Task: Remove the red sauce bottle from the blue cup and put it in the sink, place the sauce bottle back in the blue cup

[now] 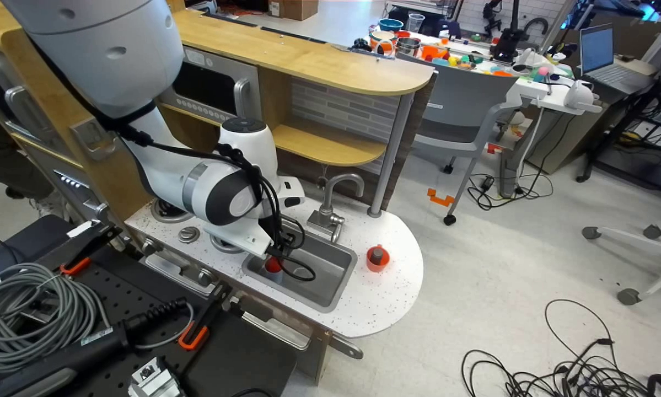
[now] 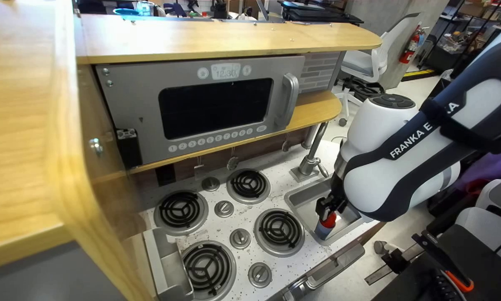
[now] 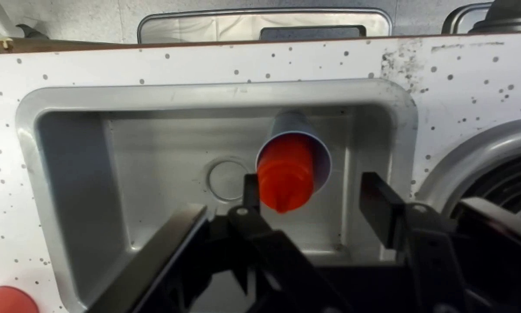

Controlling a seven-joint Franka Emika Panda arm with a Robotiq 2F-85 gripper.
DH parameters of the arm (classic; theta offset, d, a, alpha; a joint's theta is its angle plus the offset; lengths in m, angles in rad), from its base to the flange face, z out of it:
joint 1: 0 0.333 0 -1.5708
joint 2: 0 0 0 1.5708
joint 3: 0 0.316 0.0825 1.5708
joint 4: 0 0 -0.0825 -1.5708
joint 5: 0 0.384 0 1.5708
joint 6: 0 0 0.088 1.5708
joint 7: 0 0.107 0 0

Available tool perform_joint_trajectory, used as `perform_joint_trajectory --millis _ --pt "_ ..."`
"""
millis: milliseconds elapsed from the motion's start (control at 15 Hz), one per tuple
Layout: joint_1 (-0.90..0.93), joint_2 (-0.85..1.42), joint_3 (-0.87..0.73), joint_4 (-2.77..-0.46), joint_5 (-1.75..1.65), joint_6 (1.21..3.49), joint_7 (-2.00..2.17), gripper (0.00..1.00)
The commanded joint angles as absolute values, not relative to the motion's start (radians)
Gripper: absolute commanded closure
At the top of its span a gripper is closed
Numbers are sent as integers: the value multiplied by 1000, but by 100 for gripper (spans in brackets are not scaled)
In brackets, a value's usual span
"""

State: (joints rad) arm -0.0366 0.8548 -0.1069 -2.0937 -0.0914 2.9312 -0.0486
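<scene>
The red sauce bottle [image 3: 285, 176] stands inside the blue cup [image 3: 293, 121], its nozzle and upper body showing above the rim. The cup sits in the grey sink [image 3: 225, 98], near one corner. Bottle [image 1: 273, 265] [image 2: 329, 220] and cup [image 1: 275, 275] [image 2: 324, 232] also show in both exterior views. My gripper [image 3: 311, 191] is open, its fingers on either side of the bottle's top. The left finger in the wrist view is right beside the bottle, seemingly touching it; a wide gap separates the right finger. The cup's base is partly hidden.
A red round cup [image 1: 377, 259] with something grey in it stands on the white counter beside the sink. A silver faucet [image 1: 330, 204] rises behind the basin. Several burners [image 2: 279, 232] and knobs lie on the opposite side. A shelf [image 2: 317, 109] and microwave overhang the back.
</scene>
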Motion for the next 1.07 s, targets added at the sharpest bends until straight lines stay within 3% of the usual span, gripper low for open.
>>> perform_joint_trajectory --millis 0,133,600,800,867,1000 --pt "-33 834 -122 -2103 -97 2924 -50 7" --pt "-33 801 -127 -2136 -99 2938 -52 0" --pt "-127 609 -59 -2341 -59 2906 -80 0" --pt "-221 505 8 -2443 -5 2776 -103 0" --pt "-155 613 -37 -2348 -36 2849 -77 0" --pt "-187 559 -24 -2399 -15 2803 -92 0"
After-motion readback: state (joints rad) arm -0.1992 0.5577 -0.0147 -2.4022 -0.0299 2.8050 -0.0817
